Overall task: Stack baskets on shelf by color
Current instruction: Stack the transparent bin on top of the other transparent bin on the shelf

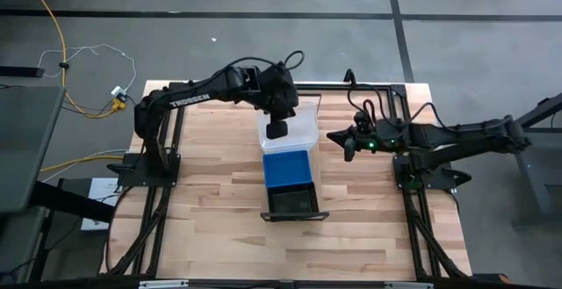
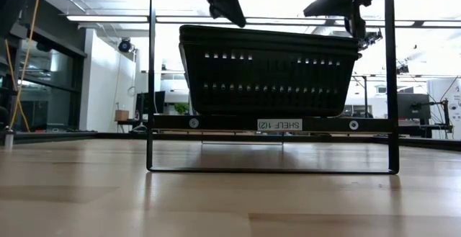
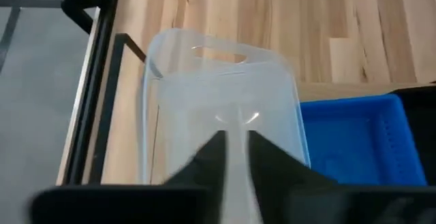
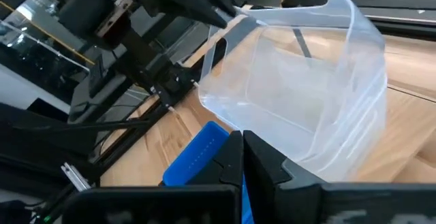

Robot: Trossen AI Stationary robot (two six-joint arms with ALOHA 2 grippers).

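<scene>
Three baskets sit in a row along the shelf point(image 2: 216, 123). The black perforated one point(image 1: 292, 201) point(image 2: 270, 71) is at the near end, the bright blue one point(image 1: 288, 168) point(image 3: 354, 135) in the middle and the clear one point(image 1: 299, 131) point(image 4: 306, 94) at the far end. My left gripper point(image 1: 277, 131) point(image 3: 236, 169) reaches in from the far left and is almost shut just above the clear basket. My right gripper point(image 1: 349, 148) point(image 4: 243, 149) hovers shut just to the right of the clear basket and touches nothing. My left gripper holds no part of the clear basket, coming from above and pointing down. The basket looks tilted in the right wrist view. Whether its bottom rests on the shelf, I cannot tell.
The shelf's thin dark frame point(image 3: 102, 94) stands on a planked wooden tabletop point(image 1: 219, 201), with bare wood on both sides of it. Both arm bases and their dark rails run along the table's left and right edges. Cables lie on the floor beyond the table's far left corner.
</scene>
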